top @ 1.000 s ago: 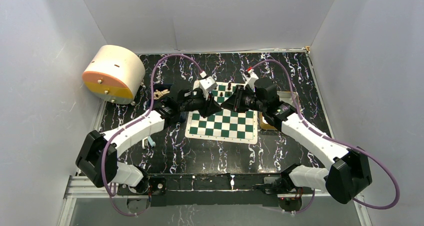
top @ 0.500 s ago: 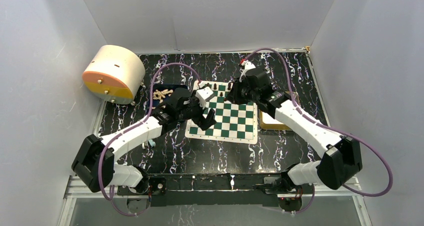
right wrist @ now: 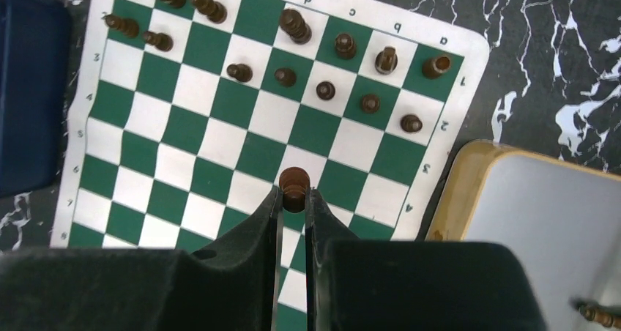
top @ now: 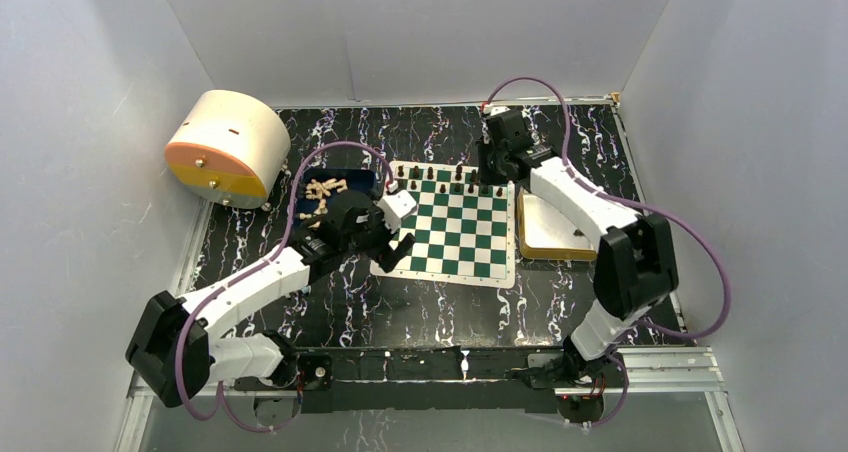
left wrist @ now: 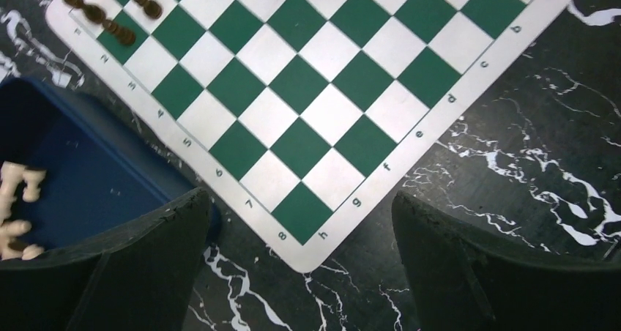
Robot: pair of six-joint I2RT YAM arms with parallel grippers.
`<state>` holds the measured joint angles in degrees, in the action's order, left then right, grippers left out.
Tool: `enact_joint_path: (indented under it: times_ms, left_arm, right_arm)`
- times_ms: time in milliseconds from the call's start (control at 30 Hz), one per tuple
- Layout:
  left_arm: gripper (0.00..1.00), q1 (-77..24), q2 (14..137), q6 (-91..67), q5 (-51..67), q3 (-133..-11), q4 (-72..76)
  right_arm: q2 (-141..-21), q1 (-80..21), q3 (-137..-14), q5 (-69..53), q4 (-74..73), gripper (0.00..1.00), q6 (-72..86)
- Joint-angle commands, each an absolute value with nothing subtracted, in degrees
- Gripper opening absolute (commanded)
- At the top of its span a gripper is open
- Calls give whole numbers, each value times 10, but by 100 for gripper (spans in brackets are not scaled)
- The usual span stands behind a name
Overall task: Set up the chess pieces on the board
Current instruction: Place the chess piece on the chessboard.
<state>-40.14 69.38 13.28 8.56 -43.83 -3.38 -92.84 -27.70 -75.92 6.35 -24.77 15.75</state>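
The green and white board (top: 455, 242) lies mid-table, and several dark chess pieces (top: 440, 180) stand on its two far rows (right wrist: 325, 90). My right gripper (top: 488, 172) hangs over the board's far right part. In the right wrist view it (right wrist: 294, 193) is shut on a dark brown chess piece (right wrist: 294, 179), whose round head sticks out past the fingertips. My left gripper (top: 392, 250) hovers above the board's near left corner (left wrist: 304, 261). Its jaws (left wrist: 300, 195) stand wide open with nothing between them.
A blue tray (top: 345, 180) with cream pieces (left wrist: 18, 184) sits left of the board. A gold tin tray (top: 548, 247) lies to its right, one dark piece (right wrist: 597, 315) in it. A round cream and orange container (top: 225, 147) stands far left.
My left gripper has opened wide and drawn back from the board's middle to its near left corner. My right arm has swung toward the far right, still shut.
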Motion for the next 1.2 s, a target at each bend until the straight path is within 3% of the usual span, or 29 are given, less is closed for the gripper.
enact_joint_path:
  times_ms: [0, 433, 833, 1167]
  left_arm:
    - [92, -402, 654, 107, 11, -425, -37]
    - [94, -402, 538, 91, -240, -400, -30]
    - [93, -403, 492, 104, -314, -390, -17]
    - [93, -403, 486, 108, -314, -388, -11]
  right_arm:
    - [-984, -277, -841, 51, -250, 17, 137]
    - [-1155, -323, -1041, 59, -336, 18, 159]
    - [-1264, -383, -1155, 127, -379, 18, 143]
    - [-1291, -392, -1163, 150, -374, 20, 139]
